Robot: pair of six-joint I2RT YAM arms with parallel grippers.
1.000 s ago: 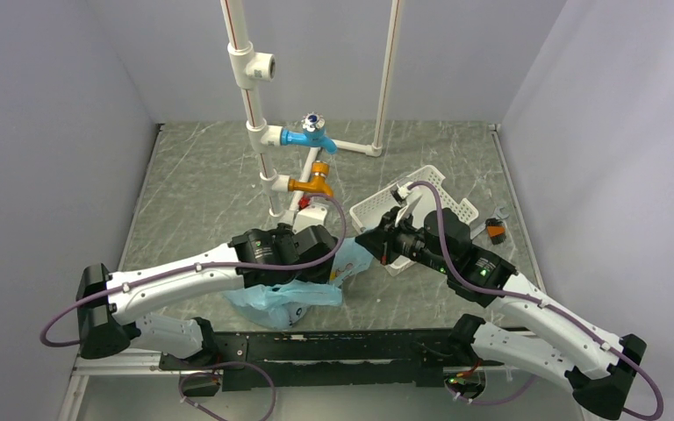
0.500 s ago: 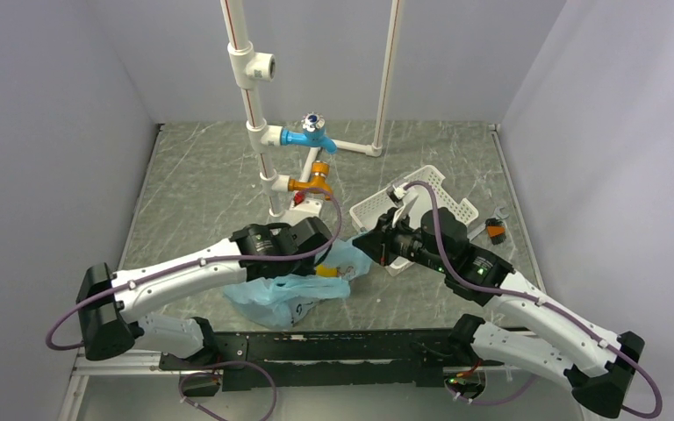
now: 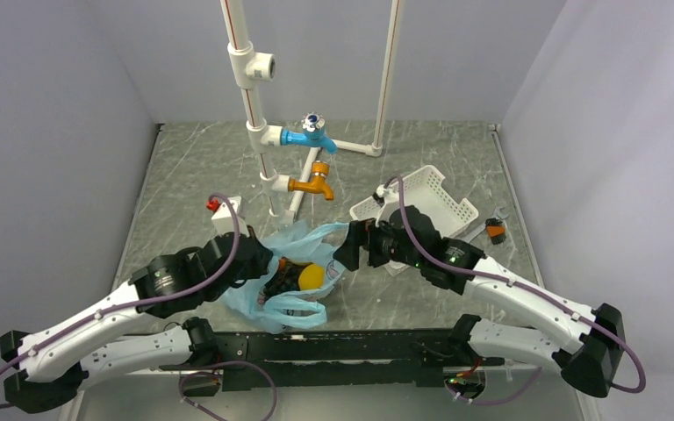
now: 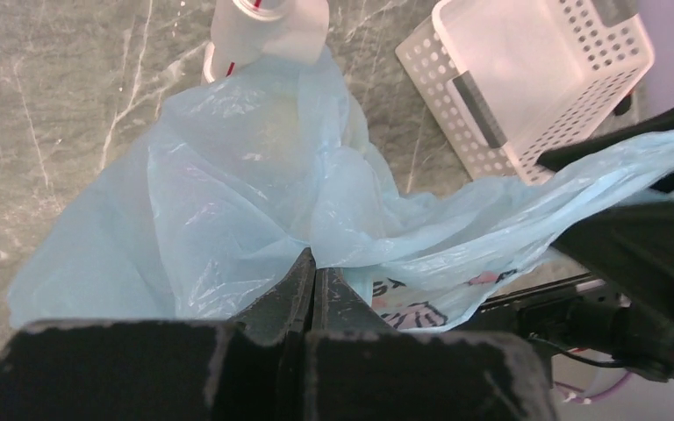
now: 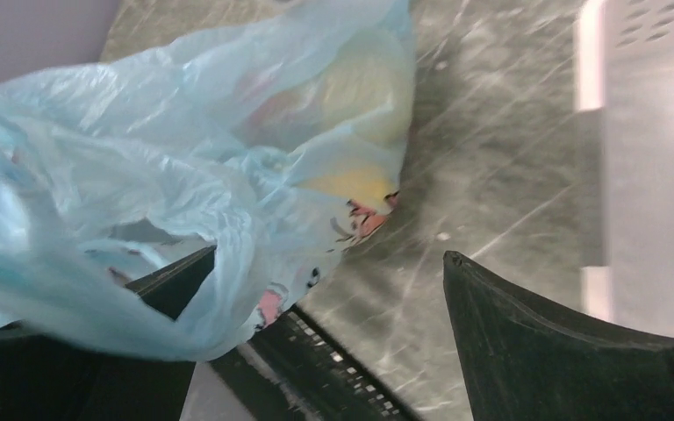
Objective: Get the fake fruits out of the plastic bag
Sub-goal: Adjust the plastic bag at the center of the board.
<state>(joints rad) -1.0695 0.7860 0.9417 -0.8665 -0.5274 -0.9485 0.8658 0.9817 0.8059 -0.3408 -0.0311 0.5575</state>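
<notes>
Both arms are the same build. left arm (image 3: 96, 313) and right arm (image 3: 527, 296): white rounded shells on the long links, black blocky motor housings (image 3: 168, 277) at the joints, black base blocks (image 3: 595, 368). One purple cable per arm runs loose outside the shell: left cable (image 3: 238, 230), right cable (image 3: 401, 206). Both mount on a black rail (image 3: 342, 346) with a small green light (image 3: 450, 383). left gripper (image 4: 314, 274) and right gripper (image 5: 331, 256): matte black wedge fingers, the left one's edges worn pale.
</notes>
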